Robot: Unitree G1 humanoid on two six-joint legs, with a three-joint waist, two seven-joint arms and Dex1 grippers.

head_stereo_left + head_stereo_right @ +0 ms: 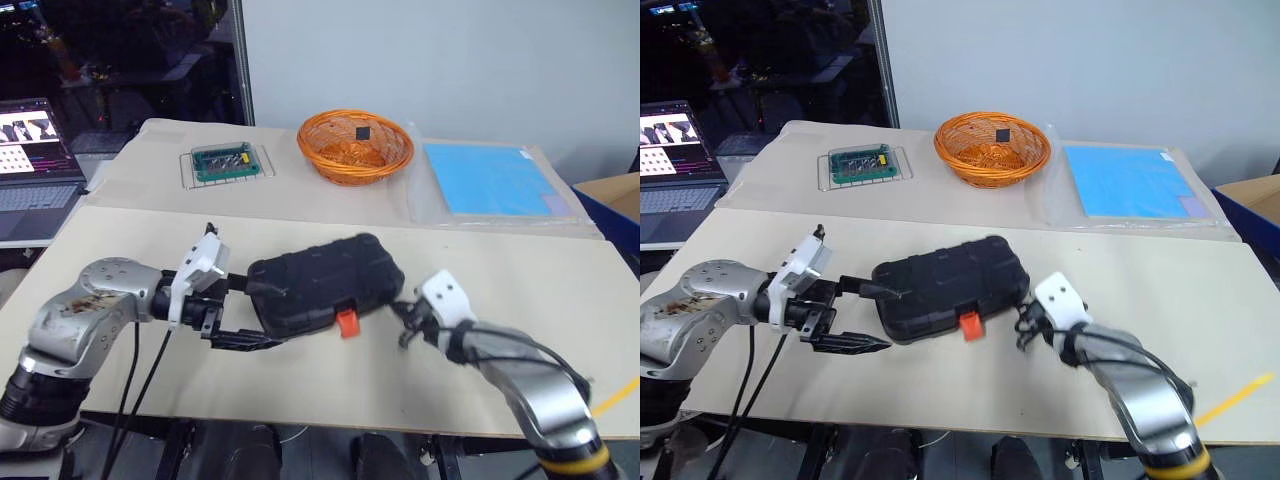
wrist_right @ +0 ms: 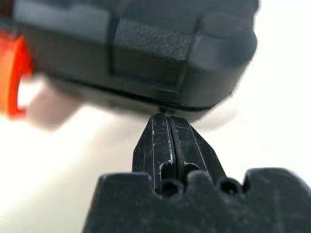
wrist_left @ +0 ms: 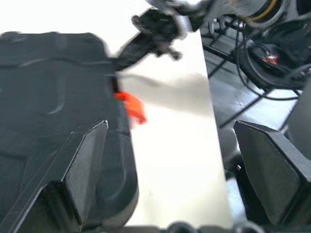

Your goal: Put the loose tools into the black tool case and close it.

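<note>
Our right gripper, pinched shut, noses against the black tool case beside its orange latch. Our left gripper, wide open, flanks the case's other end along its long axis.

Left gripper gapes wide, fingers level — pointing toward the right arm. Right gripper is pinched shut.
</note>
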